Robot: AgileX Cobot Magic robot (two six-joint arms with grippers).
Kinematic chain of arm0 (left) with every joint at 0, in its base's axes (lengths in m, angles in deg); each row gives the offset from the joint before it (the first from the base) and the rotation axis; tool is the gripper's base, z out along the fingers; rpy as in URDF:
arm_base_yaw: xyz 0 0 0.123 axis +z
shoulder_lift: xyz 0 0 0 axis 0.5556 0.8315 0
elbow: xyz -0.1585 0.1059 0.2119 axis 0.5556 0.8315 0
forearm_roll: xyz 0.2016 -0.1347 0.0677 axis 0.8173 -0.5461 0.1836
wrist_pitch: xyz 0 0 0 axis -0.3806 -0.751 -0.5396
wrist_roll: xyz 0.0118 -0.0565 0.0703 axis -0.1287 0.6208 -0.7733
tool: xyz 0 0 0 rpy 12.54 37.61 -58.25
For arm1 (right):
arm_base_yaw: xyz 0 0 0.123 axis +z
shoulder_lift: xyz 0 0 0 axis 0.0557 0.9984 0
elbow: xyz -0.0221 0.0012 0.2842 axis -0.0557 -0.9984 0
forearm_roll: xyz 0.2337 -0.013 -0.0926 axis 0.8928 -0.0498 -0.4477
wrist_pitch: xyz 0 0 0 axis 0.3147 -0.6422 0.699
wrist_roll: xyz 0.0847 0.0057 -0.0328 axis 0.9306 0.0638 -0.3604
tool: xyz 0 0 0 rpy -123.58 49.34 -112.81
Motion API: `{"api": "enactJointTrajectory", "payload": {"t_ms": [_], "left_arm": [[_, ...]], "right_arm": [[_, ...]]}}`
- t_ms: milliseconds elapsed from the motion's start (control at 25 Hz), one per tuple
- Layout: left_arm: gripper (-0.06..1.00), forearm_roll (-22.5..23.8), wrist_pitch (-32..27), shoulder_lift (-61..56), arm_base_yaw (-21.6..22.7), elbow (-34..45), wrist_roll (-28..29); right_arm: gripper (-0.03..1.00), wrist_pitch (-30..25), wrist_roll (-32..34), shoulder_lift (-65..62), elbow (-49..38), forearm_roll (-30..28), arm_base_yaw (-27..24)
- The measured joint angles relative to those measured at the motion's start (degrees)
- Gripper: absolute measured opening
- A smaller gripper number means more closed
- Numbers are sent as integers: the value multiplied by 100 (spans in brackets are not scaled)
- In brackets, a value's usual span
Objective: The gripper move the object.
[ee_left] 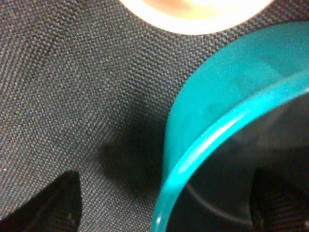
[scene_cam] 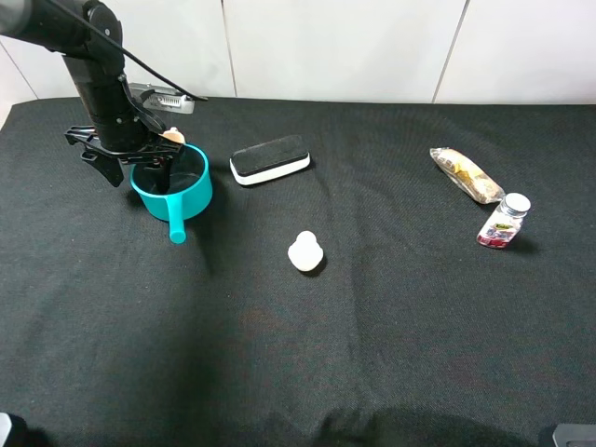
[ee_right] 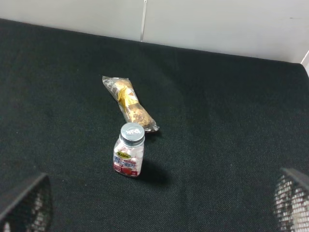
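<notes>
The teal saucepan (scene_cam: 179, 193) stands at the left of the black table, its straight handle (scene_cam: 177, 226) pointing toward the front. My left gripper (scene_cam: 149, 168) is open and set over the pan's back-left rim. In the left wrist view (ee_left: 164, 208) one finger (ee_left: 48, 208) is outside the teal wall (ee_left: 212, 96) and the other finger (ee_left: 280, 203) is inside the dark bowl, with neither touching it. A small beige cup (scene_cam: 172, 136) sits just behind the pan and also shows in the left wrist view (ee_left: 193, 9). My right gripper (ee_right: 158, 203) is open and empty.
A black-and-white eraser block (scene_cam: 270, 159) lies right of the pan. A small white object (scene_cam: 305, 252) sits mid-table. A snack packet (scene_cam: 466, 174) and a small grey-capped bottle (scene_cam: 504, 221) lie at the right, and the right wrist view shows both, packet (ee_right: 129, 102) and bottle (ee_right: 129, 152).
</notes>
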Motion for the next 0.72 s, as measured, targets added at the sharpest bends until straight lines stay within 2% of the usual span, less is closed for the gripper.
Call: {"api": "enactJointTrajectory", "payload": {"t_ms": [280,720], "left_arm": [[96,12,0,0,0,0,0],[99,15,0,0,0,0,-103]], "right_arm": [[69,0,0,0,0,0,0],[69,0,0,0,0,0,0]]}}
